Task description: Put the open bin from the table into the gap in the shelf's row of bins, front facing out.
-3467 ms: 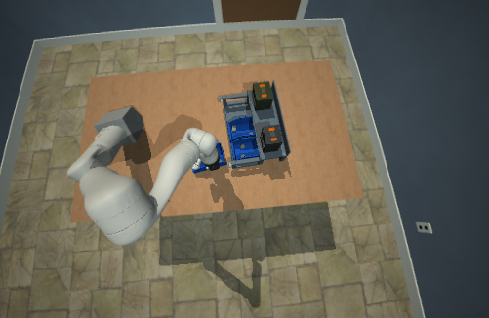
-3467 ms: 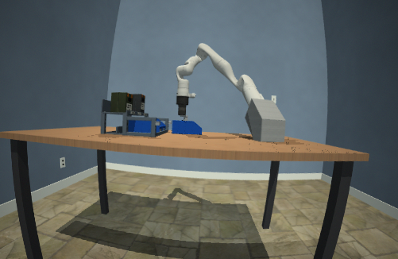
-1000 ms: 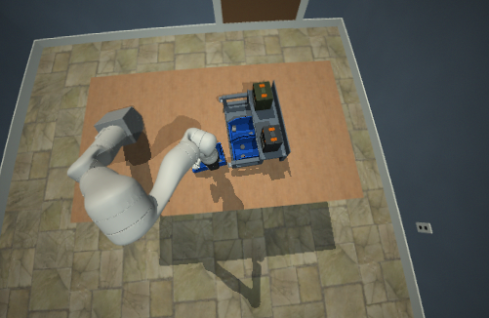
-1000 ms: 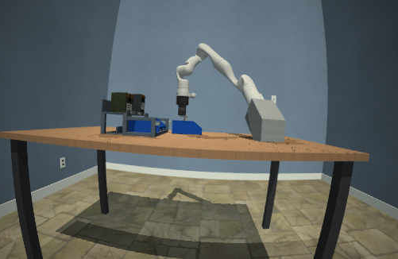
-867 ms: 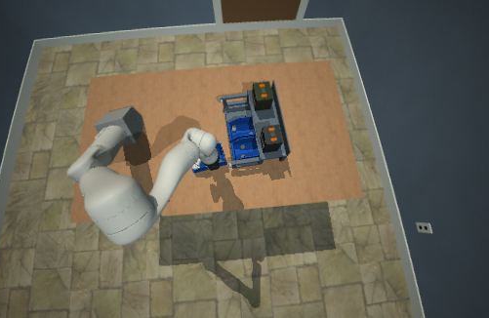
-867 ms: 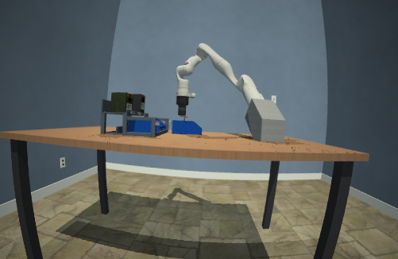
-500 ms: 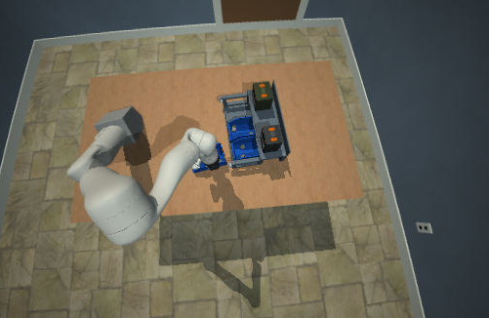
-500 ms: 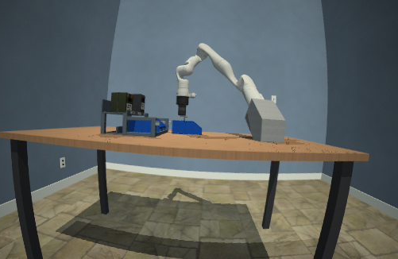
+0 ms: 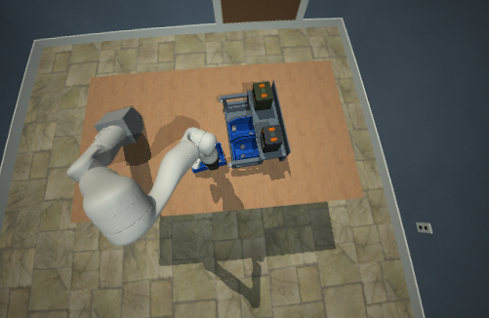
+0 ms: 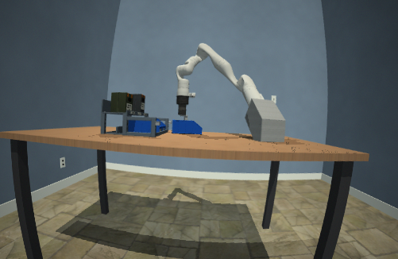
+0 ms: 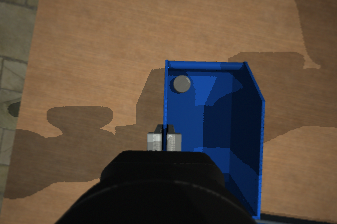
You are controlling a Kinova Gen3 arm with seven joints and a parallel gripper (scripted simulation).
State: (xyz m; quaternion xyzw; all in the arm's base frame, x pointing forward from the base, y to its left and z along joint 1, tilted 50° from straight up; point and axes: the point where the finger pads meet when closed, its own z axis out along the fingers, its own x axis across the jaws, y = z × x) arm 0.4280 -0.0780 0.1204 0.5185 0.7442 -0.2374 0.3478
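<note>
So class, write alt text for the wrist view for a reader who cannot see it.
The tool is shut on the left side wall of a blue open bin resting on a wooden table. One small grey round part lies in the bin's far corner.

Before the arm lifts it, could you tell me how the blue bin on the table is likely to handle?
The blue bin looks rigid and thin-walled, so it should hold its shape. The gripper pinches one side wall only, so the bin may tilt away when raised. The round part inside lies loose and could slide or roll toward the open front.
</note>
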